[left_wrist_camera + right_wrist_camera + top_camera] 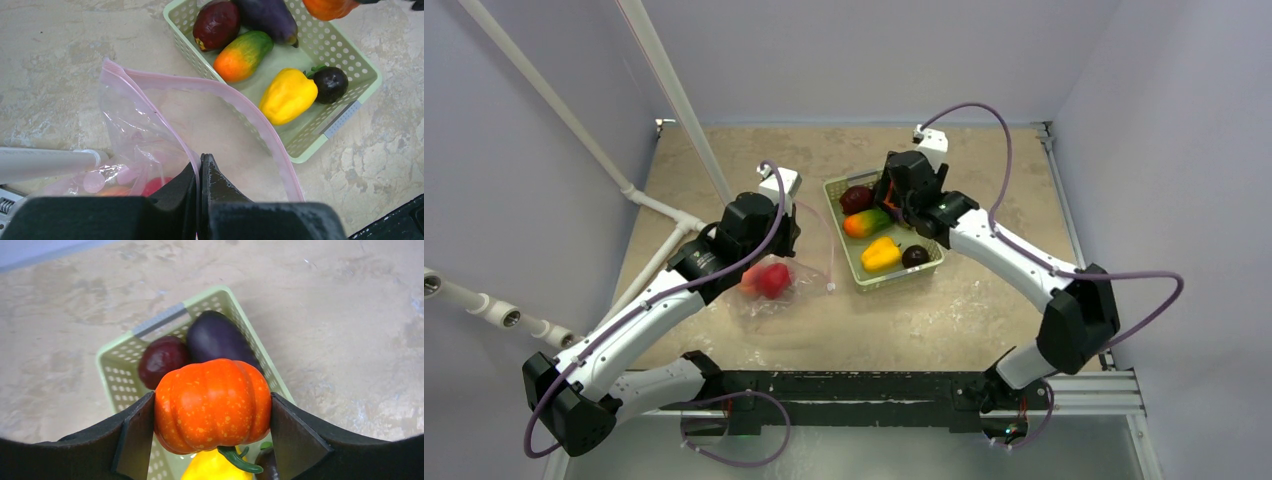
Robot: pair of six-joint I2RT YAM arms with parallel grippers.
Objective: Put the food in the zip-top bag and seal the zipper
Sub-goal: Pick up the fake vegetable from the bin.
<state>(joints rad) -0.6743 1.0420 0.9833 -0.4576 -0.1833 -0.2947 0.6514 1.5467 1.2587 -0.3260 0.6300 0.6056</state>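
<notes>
the right gripper (212, 399) is clamped on the orange pumpkin (212, 410), one finger pressed to each flank, and holds it in the air above the far end of the pale green basket (116, 371). under it in the basket lie the purple eggplant (215, 337) and a dark red fruit (162, 360) side by side, with the yellow pepper (288, 95), the dark plum (330, 84) and an orange-and-green fruit (243, 55) nearer the arms. the left gripper (201, 172) has its fingers pressed together on the near lip of the zip-top bag (220, 125), lifting that edge so the mouth gapes toward the basket; the pink zipper (250, 107) runs unsealed around the opening (its far side just beside the basket's wall). the bag lies on the table (984, 300) left of the basket, and the red apple (773, 280) sits inside it next to a paler orange piece that is too blurred through the plastic to name.
</notes>
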